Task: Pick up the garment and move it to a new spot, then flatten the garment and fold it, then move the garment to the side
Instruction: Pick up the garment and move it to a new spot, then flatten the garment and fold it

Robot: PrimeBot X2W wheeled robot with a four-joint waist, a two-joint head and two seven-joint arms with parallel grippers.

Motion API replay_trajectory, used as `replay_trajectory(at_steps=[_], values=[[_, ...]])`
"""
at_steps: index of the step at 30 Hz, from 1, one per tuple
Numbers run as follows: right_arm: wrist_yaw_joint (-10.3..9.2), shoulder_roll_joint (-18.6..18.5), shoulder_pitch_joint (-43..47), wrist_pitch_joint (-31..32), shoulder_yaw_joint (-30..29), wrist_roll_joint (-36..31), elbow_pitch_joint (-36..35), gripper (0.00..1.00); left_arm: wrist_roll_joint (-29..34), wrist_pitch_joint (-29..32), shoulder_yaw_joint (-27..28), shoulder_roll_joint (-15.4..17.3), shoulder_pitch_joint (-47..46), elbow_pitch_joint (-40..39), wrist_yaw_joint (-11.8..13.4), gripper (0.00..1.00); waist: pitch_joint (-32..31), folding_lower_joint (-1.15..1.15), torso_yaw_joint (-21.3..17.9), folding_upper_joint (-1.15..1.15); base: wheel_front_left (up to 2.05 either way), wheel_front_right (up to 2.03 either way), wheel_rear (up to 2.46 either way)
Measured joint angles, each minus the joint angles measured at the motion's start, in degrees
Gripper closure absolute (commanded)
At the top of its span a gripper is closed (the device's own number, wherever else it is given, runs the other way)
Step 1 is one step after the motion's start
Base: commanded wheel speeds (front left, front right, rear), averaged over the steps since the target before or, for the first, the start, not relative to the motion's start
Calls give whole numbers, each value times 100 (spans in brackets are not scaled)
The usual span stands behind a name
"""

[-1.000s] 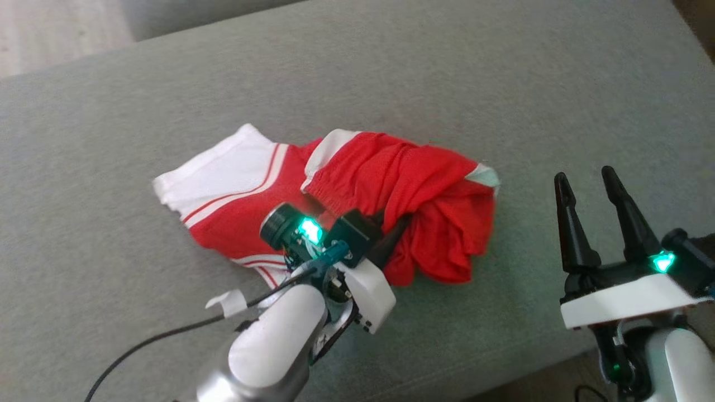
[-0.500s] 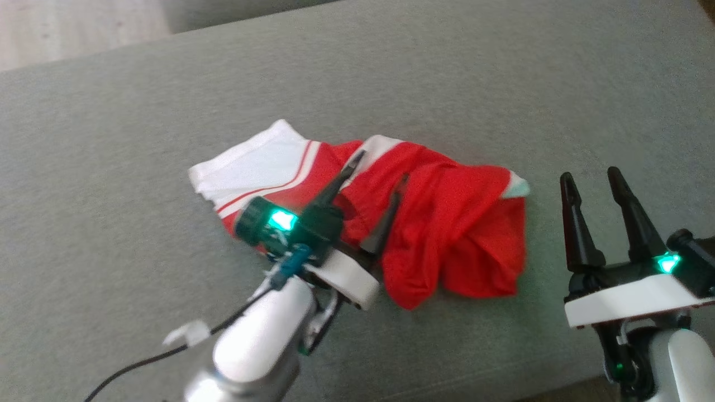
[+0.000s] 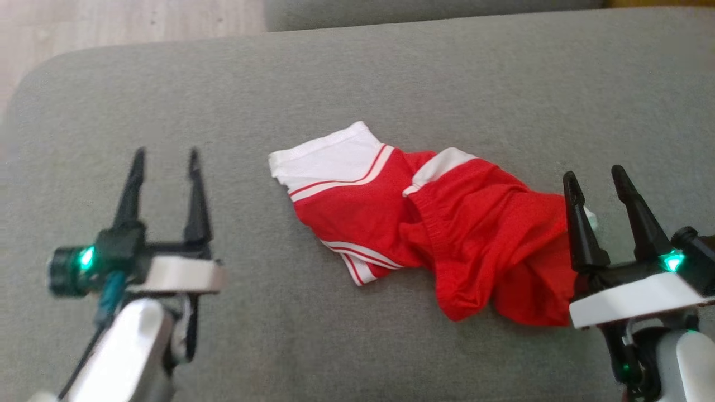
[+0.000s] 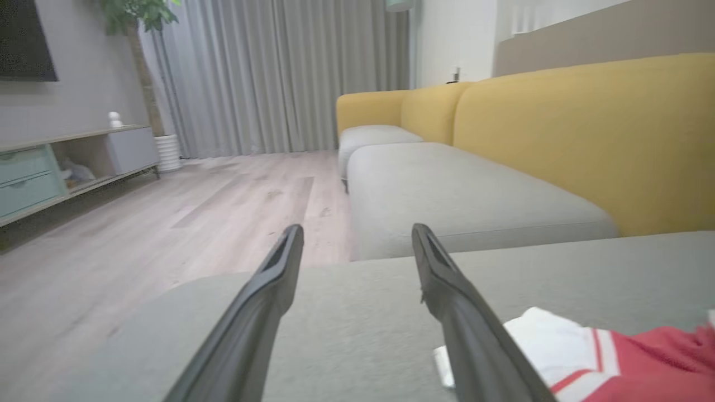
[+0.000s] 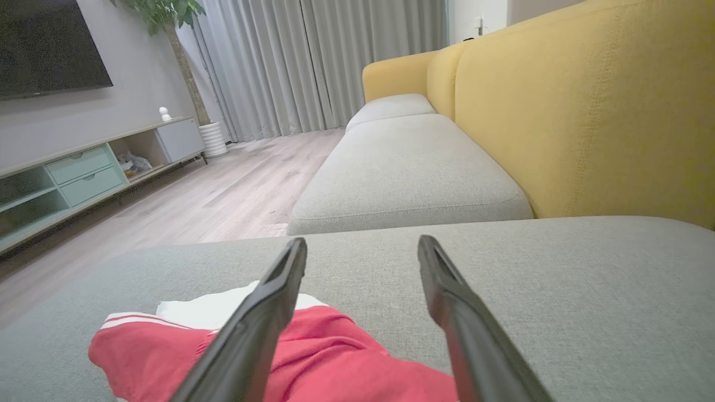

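The red, white-banded garment [image 3: 475, 234] lies crumpled on the cushion [image 3: 335, 72]; left tool [image 3: 165, 152] and right tool [image 3: 593, 173] gape wide, empty.

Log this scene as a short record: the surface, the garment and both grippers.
surface: grey fabric sofa cushion
garment: red and white mesh shorts, crumpled and unfolded, lying on the cushion
left gripper: open, empty, apart from the shorts on their left side
right gripper: open, empty, at the shorts' right end; contact cannot be told
background: yellow sofa backrest, pale wooden floor
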Motion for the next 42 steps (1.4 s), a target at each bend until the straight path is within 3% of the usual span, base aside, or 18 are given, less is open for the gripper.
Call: replay_trajectory(at_steps=[7, 15, 24, 42], values=[[0, -1, 245, 98, -55, -45, -105, 0, -33, 369, 152, 553, 817, -570, 166, 0, -147, 0, 196, 0, 0, 0, 0], [0, 14, 504, 241, -91, -96, -146, 0, -34, 846, 113, 786, 1535, -1229, 359, 0, -382, -1, 182, 0, 0, 0, 0], [0, 73, 789, 360, -99, -146, -259, 0, -60, 1134, 73, 906, 1952, -1582, 505, 0, -598, -1, 123, 0, 0, 0, 0], [0, 125, 813, 417, -96, -157, -316, 0, -133, 1218, -54, 922, 2037, -1673, 557, 0, -591, 0, 116, 0, 0, 0, 0]])
